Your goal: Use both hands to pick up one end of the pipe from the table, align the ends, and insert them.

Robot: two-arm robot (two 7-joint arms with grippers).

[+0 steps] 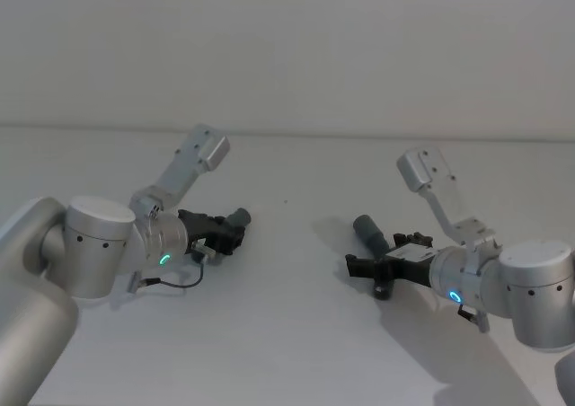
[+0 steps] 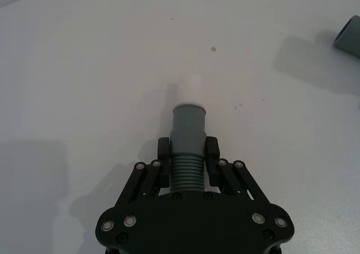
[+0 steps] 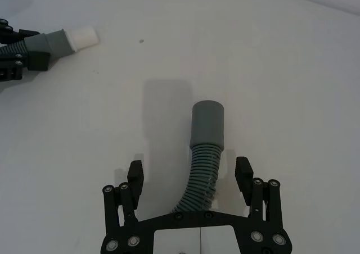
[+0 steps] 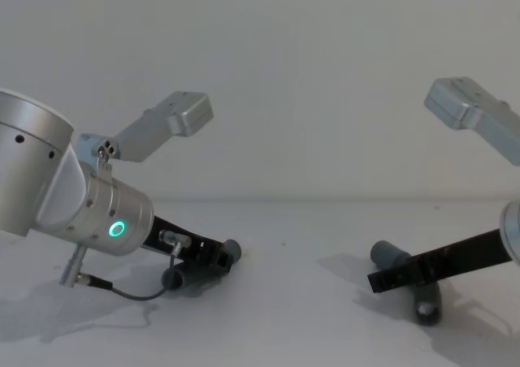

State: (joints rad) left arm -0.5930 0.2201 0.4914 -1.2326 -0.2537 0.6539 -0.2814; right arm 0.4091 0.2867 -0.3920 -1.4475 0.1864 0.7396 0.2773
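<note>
Plug piece clamped at ribbed part by left gripper, white tip pointing right. Right gripper spread, fingers either side of cuffed piece lying on table; piece's axis along fingers, cuff at far end. Closing likely next.

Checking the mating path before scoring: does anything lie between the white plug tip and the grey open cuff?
Nothing visible does. Bare table separates the white plug tip, on the plug piece clamped in the left gripper, from the grey cuff, which lies just ahead of the open right gripper.
</note>
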